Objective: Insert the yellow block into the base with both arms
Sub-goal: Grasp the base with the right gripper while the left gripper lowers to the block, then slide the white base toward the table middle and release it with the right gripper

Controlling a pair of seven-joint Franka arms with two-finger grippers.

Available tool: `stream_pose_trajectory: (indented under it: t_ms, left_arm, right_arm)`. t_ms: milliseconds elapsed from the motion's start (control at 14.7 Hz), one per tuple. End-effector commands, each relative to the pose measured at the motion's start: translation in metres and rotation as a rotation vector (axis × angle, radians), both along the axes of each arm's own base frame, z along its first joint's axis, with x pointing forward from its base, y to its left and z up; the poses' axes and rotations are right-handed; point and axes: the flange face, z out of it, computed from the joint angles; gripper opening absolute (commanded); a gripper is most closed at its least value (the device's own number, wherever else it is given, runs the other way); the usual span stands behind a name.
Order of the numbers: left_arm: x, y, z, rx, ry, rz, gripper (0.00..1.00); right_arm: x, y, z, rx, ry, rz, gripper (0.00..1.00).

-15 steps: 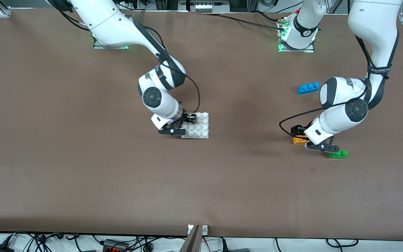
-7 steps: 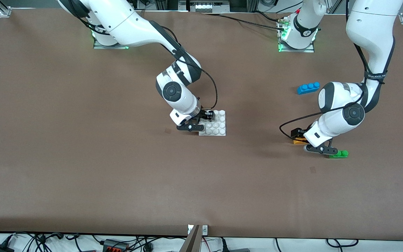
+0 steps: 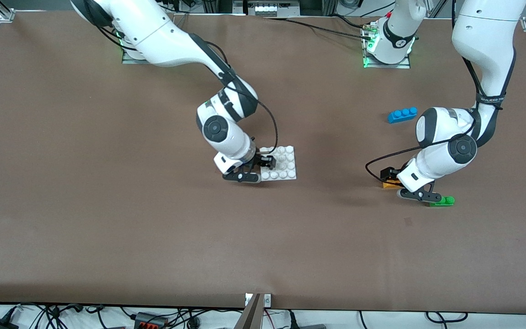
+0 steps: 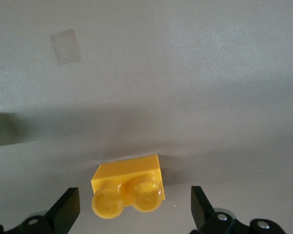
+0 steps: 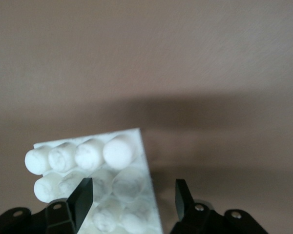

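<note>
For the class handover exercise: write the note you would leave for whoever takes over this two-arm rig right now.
Left gripper: open, low over the yellow block, fingers either side, not gripping.
Right gripper: open at the edge of the base, one corner of the plate between its fingers.
Things: the base lies flat mid-table; the yellow block sits on the table toward the left arm's end, with the green brick beside it, nearer the front camera, and the blue brick farther from it.
Done: both arms positioned at their parts.
Left: close on the block, lift it, carry it over, steady the base, press the block onto the studs.
</note>
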Motion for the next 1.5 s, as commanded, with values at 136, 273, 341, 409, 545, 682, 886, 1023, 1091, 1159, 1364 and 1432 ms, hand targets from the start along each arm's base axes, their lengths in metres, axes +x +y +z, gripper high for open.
stream_pose_trajectory:
  t_ms: [136,273,341,409,545,682,886,1023,1091,1159,1364,1432]
  left_arm:
    - [-0.004,0.004,-0.005,0.011,-0.007,-0.033,1.0]
    - [-0.009,0.005,-0.012,0.011,-0.021,-0.032,1.0]
    - [-0.01,0.006,-0.014,0.011,-0.026,-0.032,1.0]
    - [-0.011,0.006,-0.014,0.011,-0.026,-0.03,1.0]
    - [-0.011,0.007,-0.015,0.011,-0.026,-0.029,1.0]
    - [-0.011,0.008,-0.017,0.011,-0.024,-0.027,1.0]
    - [-0.011,0.008,-0.022,0.011,-0.021,-0.027,1.0]
    - [-0.011,0.008,-0.023,0.011,-0.02,-0.027,1.0]
    - [-0.011,0.008,-0.023,0.011,-0.02,-0.027,1.0]
    - [-0.011,0.009,-0.024,0.011,-0.018,-0.027,0.96]
    - [-0.01,0.008,-0.022,0.011,-0.02,-0.029,0.93]
    - [-0.01,0.009,-0.021,0.01,-0.02,-0.024,0.89]
  right_arm:
    - [0.028,-0.041,0.081,-0.171,0.028,0.099,0.77]
    - [0.048,-0.073,0.104,-0.187,-0.009,0.115,0.86]
    - [0.063,-0.102,0.113,-0.192,-0.011,0.125,0.86]
    - [0.071,-0.125,0.122,-0.202,0.004,0.147,0.86]
    - [0.082,-0.174,0.141,-0.224,0.047,0.186,0.86]
    - [0.09,-0.225,0.164,-0.233,0.075,0.234,0.86]
    - [0.098,-0.304,0.195,-0.228,0.106,0.298,0.86]
    - [0.096,-0.345,0.218,-0.224,0.113,0.316,0.86]
    - [0.092,-0.364,0.235,-0.225,0.106,0.313,0.86]
    - [0.088,-0.38,0.244,-0.224,0.104,0.317,0.87]
    - [0.076,-0.404,0.286,-0.232,0.044,0.322,1.0]
    - [0.073,-0.406,0.297,-0.236,0.027,0.318,1.0]
